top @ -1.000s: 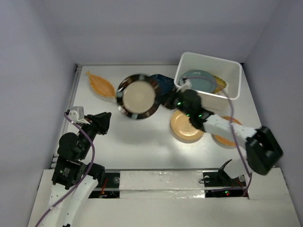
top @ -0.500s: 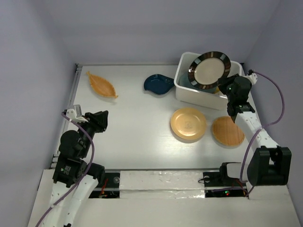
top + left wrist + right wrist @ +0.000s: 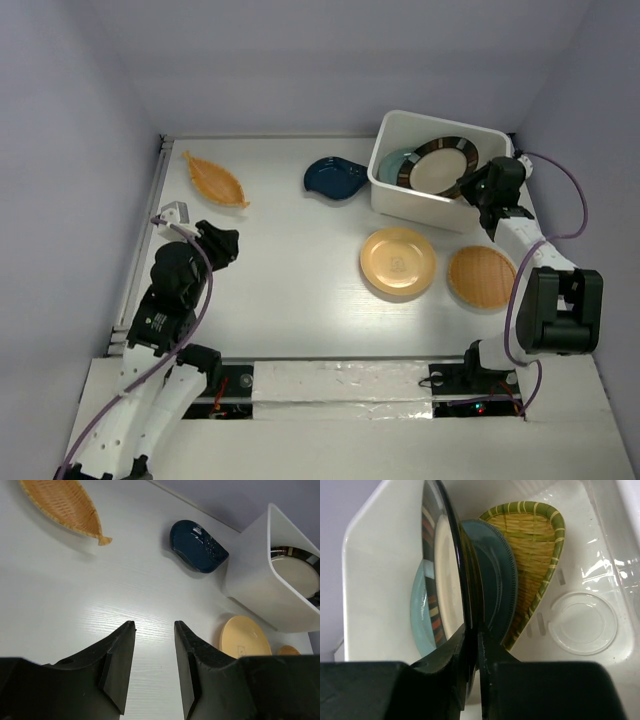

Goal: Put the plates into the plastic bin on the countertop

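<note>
My right gripper point(image 3: 478, 186) is shut on the rim of the black-rimmed beige plate point(image 3: 438, 165) and holds it tilted inside the white plastic bin point(image 3: 390, 190). In the right wrist view the plate point(image 3: 440, 570) stands on edge against the grey-green plate point(image 3: 495, 580), with the yellow woven scoop point(image 3: 532, 545) behind. My left gripper point(image 3: 154, 627) is open and empty over bare countertop point(image 3: 290, 270). The orange leaf plate point(image 3: 213, 179), navy plate point(image 3: 335, 177), plain orange plate point(image 3: 398, 261) and woven orange plate point(image 3: 481, 276) lie on the countertop.
Grey-lilac walls enclose the countertop on three sides. The bin point(image 3: 375, 555) sits at the far right, close to the right wall. A cable point(image 3: 565, 215) loops from the right arm beside the bin.
My right arm swung the black-rimmed plate from the middle of the table to above the bin, then lowered it into the bin. My left arm shifted slightly rightward.
</note>
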Controlling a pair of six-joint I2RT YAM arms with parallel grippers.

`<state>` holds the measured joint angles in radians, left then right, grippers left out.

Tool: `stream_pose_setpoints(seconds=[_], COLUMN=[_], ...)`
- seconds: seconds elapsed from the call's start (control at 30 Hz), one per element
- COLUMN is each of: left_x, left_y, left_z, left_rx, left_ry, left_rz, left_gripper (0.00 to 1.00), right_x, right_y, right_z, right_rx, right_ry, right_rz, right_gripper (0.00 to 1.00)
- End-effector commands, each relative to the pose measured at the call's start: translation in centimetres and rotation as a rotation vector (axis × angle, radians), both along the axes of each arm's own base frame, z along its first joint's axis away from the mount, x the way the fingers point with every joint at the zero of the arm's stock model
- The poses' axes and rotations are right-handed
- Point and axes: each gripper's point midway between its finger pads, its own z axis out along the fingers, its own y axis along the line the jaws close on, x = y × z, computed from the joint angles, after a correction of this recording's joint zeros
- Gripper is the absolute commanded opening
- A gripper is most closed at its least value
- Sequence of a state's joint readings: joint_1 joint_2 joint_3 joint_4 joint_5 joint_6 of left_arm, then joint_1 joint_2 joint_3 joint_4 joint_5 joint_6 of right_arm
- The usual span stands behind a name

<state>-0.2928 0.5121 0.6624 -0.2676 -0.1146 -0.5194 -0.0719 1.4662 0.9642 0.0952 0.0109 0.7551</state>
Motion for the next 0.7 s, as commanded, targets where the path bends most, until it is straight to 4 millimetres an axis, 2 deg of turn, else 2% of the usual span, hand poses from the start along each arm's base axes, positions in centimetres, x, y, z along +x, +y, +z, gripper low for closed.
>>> stream_pose_setpoints(seconds=[0.0,0.03,0.07,0.13,0.17,0.23,0.27,0.3,0.33,0.4,0.43,0.47,0.53,0.57,0.6,0.67], left_x=[1.1,1.5,1.7,2.5,2.9,3.6,3.8,4.2,4.6,5.1,5.4,5.6,6.1,6.2,6.5,7.1], left_y=[-0.4,-0.5,-0.6,-1.0,-1.2,-1.4,-1.3,-1.2,-1.2,-0.8,-0.8,-0.8,-1.0,-1.0,-0.8,-0.7], left_z=[1.4,1.5,0.9,0.6,-0.6,-1.1,-2.0,-2.7,-2.6,-3.5,-3.2,-3.3,-3.4,-3.6,-3.7,-3.9], left_rx=[-0.099,-0.114,-0.126,-0.173,-0.18,-0.215,-0.217,-0.214,-0.222,-0.223,-0.232,-0.236,-0.244,-0.247,-0.258,-0.267], left_ry=[-0.031,-0.039,-0.027,-0.028,-0.002,-0.002,0.014,0.033,0.021,0.036,0.022,0.021,0.014,0.014,0.013,0.01], left_rz=[0.033,0.038,0.044,0.051,0.056,0.07,0.082,0.099,0.107,0.142,0.151,0.153,0.152,0.157,0.174,0.193], left_gripper=[0.35,0.35,0.35,0.35,0.35,0.35,0.36,0.36,0.37,0.4,0.47,0.5,0.56,0.58,0.59,0.6], right_x=[1.9,1.8,1.7,1.5,1.4,1.1,0.9,0.7,0.4,-0.5,-1.0,-1.8,-2.7,-3.2,-4.0,-5.0], right_y=[0.1,0.1,0.1,0.1,-0.4,-0.5,-0.5,-0.6,-0.7,-0.6,-0.6,-0.4,-0.1,0.1,0.7,1.2], right_z=[5.8,5.7,5.5,5.3,5.3,5.5,5.6,5.8,5.7,7.2,7.6,9.5,10.8,11.0,12.3,12.6], right_rx=[-0.027,-0.036,-0.039,-0.046,-0.055,-0.061,-0.064,-0.066,-0.069,-0.072,-0.074,-0.077,-0.082,-0.084,-0.082,-0.083], right_ry=[-0.172,-0.168,-0.16,-0.154,-0.154,-0.161,-0.162,-0.167,-0.166,-0.206,-0.217,-0.262,-0.296,-0.298,-0.331,-0.344], right_rz=[0.021,0.024,0.025,0.028,0.002,-0.001,-0.005,-0.01,-0.012,-0.015,-0.015,-0.01,0.009,0.019,0.049,0.072], right_gripper=[0.17,0.22,0.23,0.38,0.43,0.53,0.54,0.59,0.66,0.73,0.8,0.81,0.9,0.91,0.92,0.92])
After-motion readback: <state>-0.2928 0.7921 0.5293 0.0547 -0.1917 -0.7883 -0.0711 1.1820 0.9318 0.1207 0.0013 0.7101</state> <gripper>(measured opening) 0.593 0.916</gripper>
